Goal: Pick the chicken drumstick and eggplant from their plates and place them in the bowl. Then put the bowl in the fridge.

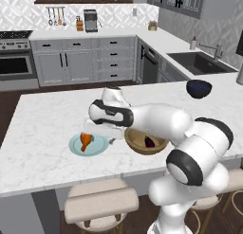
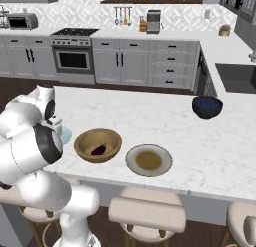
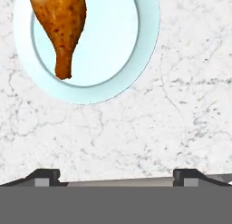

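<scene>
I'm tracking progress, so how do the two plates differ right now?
The light-blue plate is pale and glossy and carries the chicken drumstick; the beige plate has a brownish centre and carries nothing. The blue one lies left of the wooden bowl, the beige one right of it. Both are round, flat and rest on the marble counter.

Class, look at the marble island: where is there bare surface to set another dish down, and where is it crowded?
Free: the wide stretch behind the pale light-blue plate toward the far edge, and the marble between the beige plate with a brownish centre and the dark blue bowl. Crowded: the front edge, where the blue plate, the round light-brown wooden bowl and the beige plate sit in a row.
</scene>
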